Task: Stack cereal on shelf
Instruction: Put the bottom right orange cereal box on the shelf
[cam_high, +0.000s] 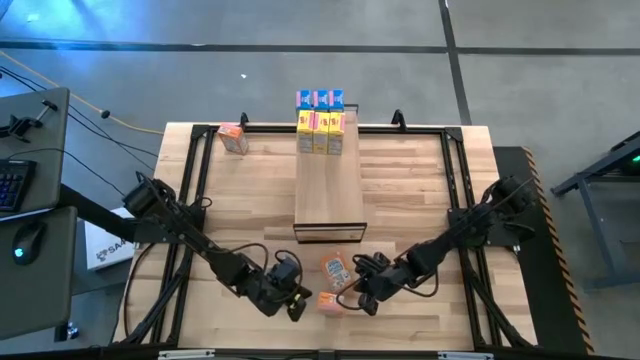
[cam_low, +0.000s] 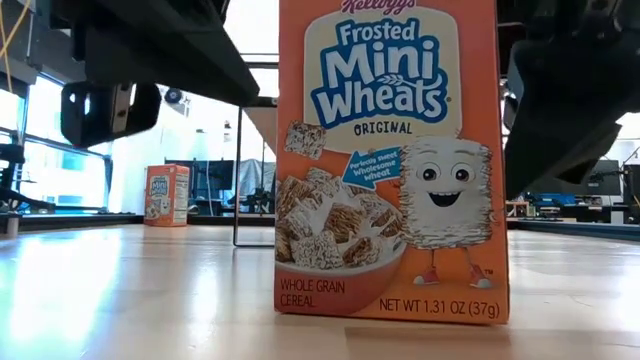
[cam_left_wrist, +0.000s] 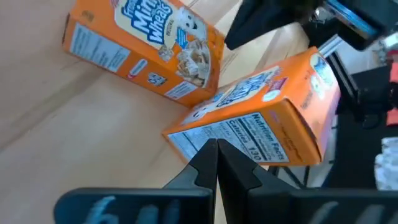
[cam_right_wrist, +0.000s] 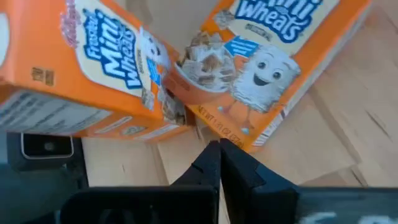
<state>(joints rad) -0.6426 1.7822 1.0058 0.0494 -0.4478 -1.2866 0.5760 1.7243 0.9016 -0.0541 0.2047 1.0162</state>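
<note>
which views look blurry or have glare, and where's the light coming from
Low view: bright windows backlight the scene, arms overhead read as dark shapes, glare sheens the tabletop, the orange cereal box is sharp. Wrist views: the near dark fingers look soft. High view: evenly lit.

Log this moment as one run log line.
left hand: shut, empty | right hand: shut, empty | two orange cereal boxes between hands, near table edge | shelf: six boxes at far end
</note>
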